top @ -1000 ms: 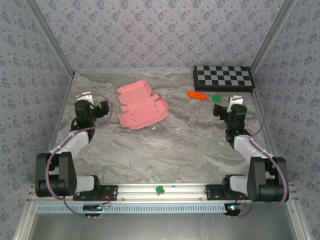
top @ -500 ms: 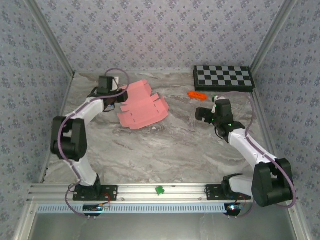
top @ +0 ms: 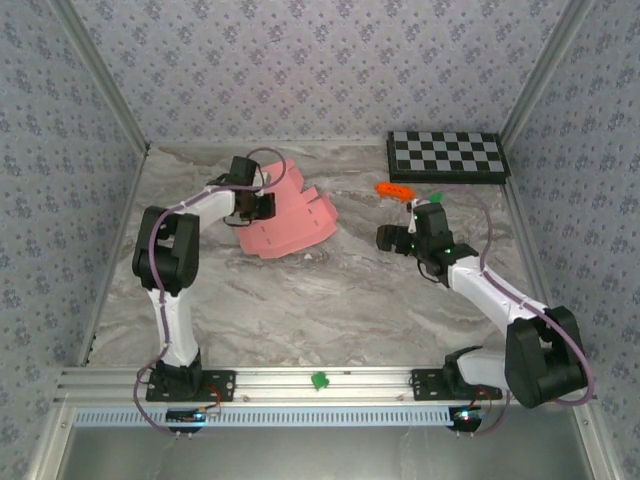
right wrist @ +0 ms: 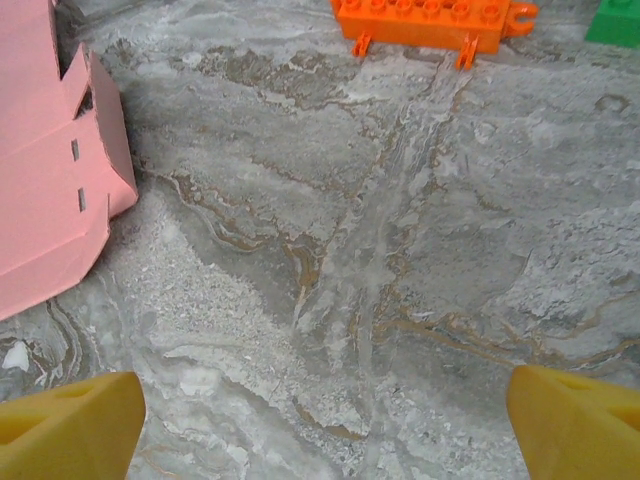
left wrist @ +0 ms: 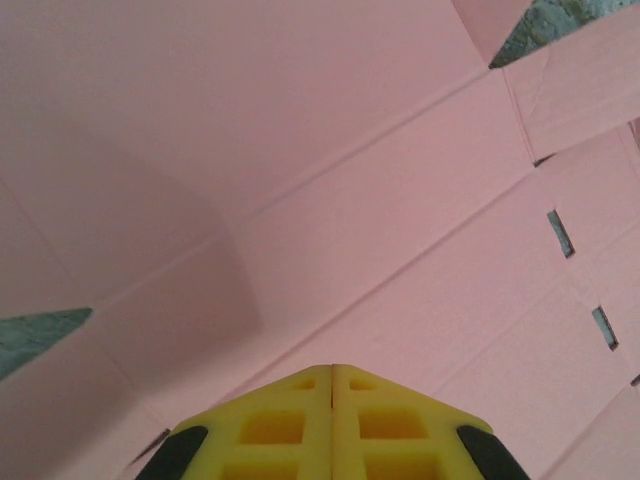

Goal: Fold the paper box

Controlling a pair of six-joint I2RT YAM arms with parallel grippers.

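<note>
Over paper box [top: 300, 228] | left gripper [left wrist: 333, 372] outstretched, closed | right gripper [top: 386, 238] spread

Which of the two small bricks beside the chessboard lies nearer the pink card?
The orange brick, the long flat one. The green brick sits on its far side, farther from the pink card.

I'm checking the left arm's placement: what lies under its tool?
A pink card sheet lies under the left tool, with slivers of marble table at two corners. Whatever the card covers cannot be seen.
</note>
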